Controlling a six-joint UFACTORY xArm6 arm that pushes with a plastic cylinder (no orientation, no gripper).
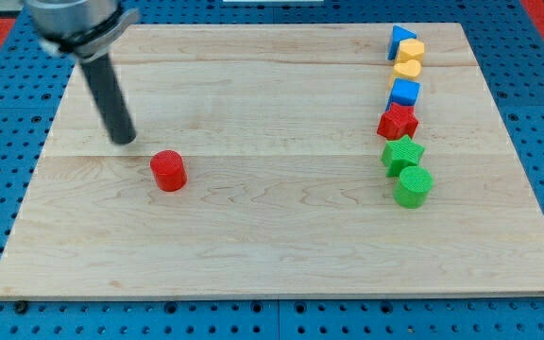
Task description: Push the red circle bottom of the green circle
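The red circle (168,171) sits on the wooden board, left of centre. The green circle (413,186) sits at the right side, the lowest block of a column of blocks. My tip (124,141) rests on the board just up and to the left of the red circle, a small gap apart from it. The red circle lies far to the left of the green circle and slightly higher in the view.
Above the green circle, a column runs up the view's right: a green star (402,153), a red star (398,122), a blue cube (405,93), a yellow heart (406,71), a yellow block (411,51) and a blue triangle (400,38). The wooden board (272,246) lies on a blue pegboard.
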